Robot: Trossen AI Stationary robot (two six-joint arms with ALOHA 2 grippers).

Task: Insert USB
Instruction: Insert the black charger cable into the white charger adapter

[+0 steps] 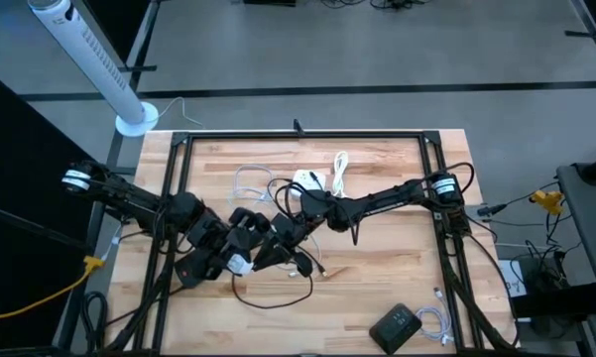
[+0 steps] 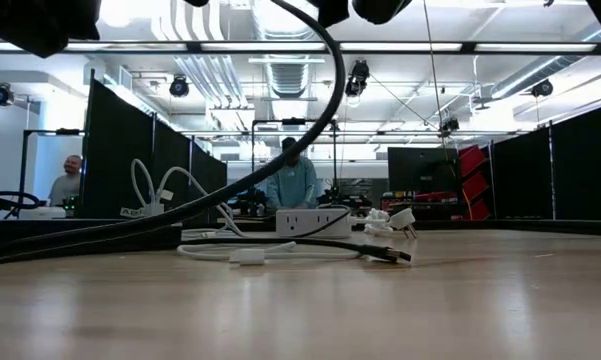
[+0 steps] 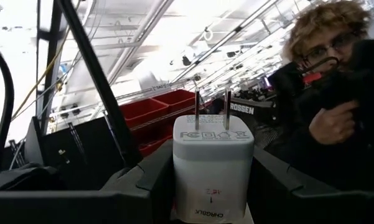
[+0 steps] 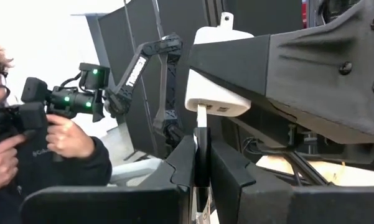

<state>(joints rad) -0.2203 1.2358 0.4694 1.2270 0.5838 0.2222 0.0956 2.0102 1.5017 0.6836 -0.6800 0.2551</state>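
A white wall charger (image 3: 213,168) shows in the left wrist view with its two metal prongs (image 3: 211,111) pointing away from me, and my left gripper (image 3: 213,186) is shut on it. In the high view that gripper (image 1: 236,262) sits left of the table's middle. My right gripper (image 4: 201,163) faces it there (image 1: 270,248), shut on a slim USB plug (image 4: 201,124). The plug's tip meets the charger's port face (image 4: 216,106). How deep it sits cannot be told. My left gripper pinches the charger's body (image 3: 193,180) between its two fingers (image 3: 150,177), one on each side wall. The charger is lifted clear of the table, prongs away from the wrist. My right gripper pinches the USB plug's body (image 4: 201,152) between its two fingers (image 4: 184,163), which lie along the plug. Only the white tip (image 4: 201,118) sticks out, touching the charger.
A white power strip (image 2: 310,220) and loose white cables (image 1: 339,171) lie toward the far side. A black cable (image 2: 280,170) hangs down to the table. A black device (image 1: 395,325) with a white cord is near the front right. A person with hand-held robot controls stands at the near side of the table.
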